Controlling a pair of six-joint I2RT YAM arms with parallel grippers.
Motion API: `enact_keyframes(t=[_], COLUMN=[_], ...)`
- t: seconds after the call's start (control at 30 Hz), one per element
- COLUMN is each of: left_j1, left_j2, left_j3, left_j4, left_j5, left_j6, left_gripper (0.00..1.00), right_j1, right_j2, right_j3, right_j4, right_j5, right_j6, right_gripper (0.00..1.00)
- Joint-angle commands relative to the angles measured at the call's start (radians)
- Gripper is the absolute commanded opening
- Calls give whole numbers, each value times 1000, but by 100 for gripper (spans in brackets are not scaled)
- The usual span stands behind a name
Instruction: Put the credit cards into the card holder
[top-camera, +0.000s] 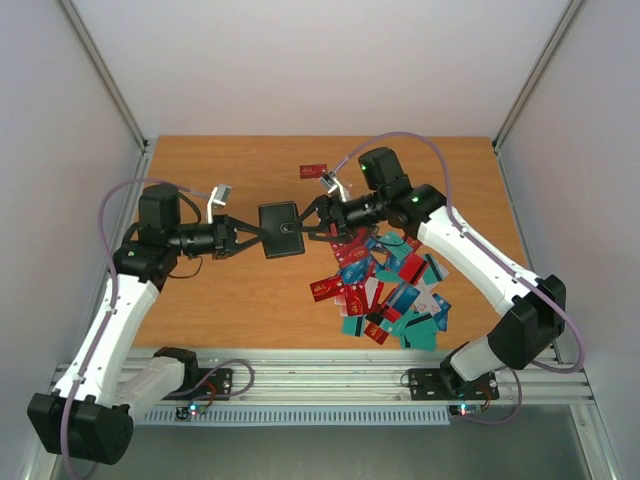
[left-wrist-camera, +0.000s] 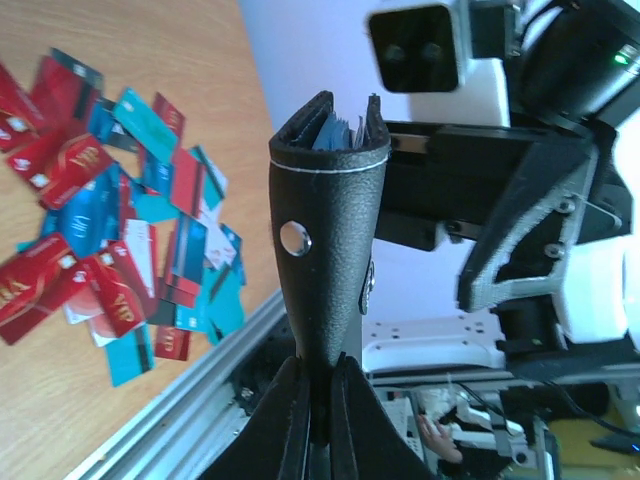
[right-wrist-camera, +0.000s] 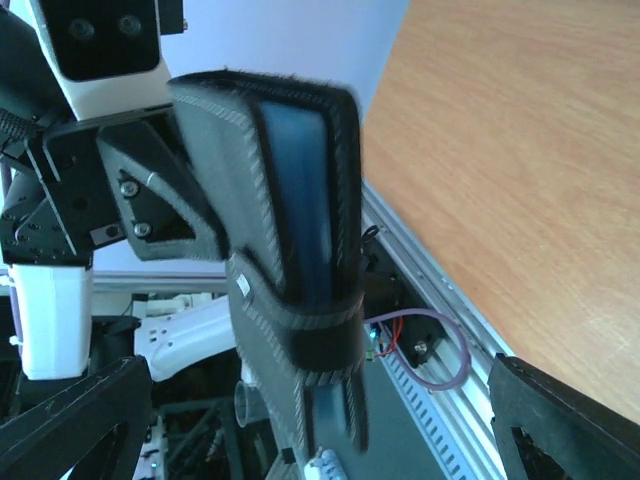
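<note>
Near side: loose credit cards (top-camera: 385, 290) heaped on the tabletop (top-camera: 200, 330), right of centre. The red ones read "VIP", nothing else legible. The pile lies just nearer than the right gripper (top-camera: 318, 213) and below it, so the right arm is the closer one, and I'd expect it to fetch the next card. Mid-table: card holder (top-camera: 280, 231) up in the air, left gripper (top-camera: 250, 237) clenched on its left edge, mouth facing right. The right gripper's jaws are spread wide either side of that mouth, grasping nothing. A blue card (right-wrist-camera: 295, 190) sits in the slot. Far side — one red card (top-camera: 313, 170) lying alone.
</note>
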Motion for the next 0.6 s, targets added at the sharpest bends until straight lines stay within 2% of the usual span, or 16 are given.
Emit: enact_keyframes(t=[0.0,0.1,0.17,0.2,0.3,0.43,0.57], left_j1=[-25,-42,-49,-50,-51,-50,-50], left_j2=[-26,-35,-41,-44,-50,-54,-53], left_j3=[26,25,25,26,24,22,33], left_j4=[141,157,165,166,155,142,114], left_j5=[125,146,153,155,154,160,148], left_j6=[-103,-115,-128,-130,-130,-129,-113], left_gripper=[0,0,0,0,0,0,0], right_j1=[22,24,25,27,36,43,45], right_j2=[27,35,42,45,52,55,55], right_j3=[21,26,30,33,47,56,69], right_j4=[119,193,233,244,244,225,217], right_j5=[-46,-69,-90,-98,-114,-134,-165], right_j6=[94,153,191,203,207,196,190], right_gripper=[93,91,85,80,58,41,20])
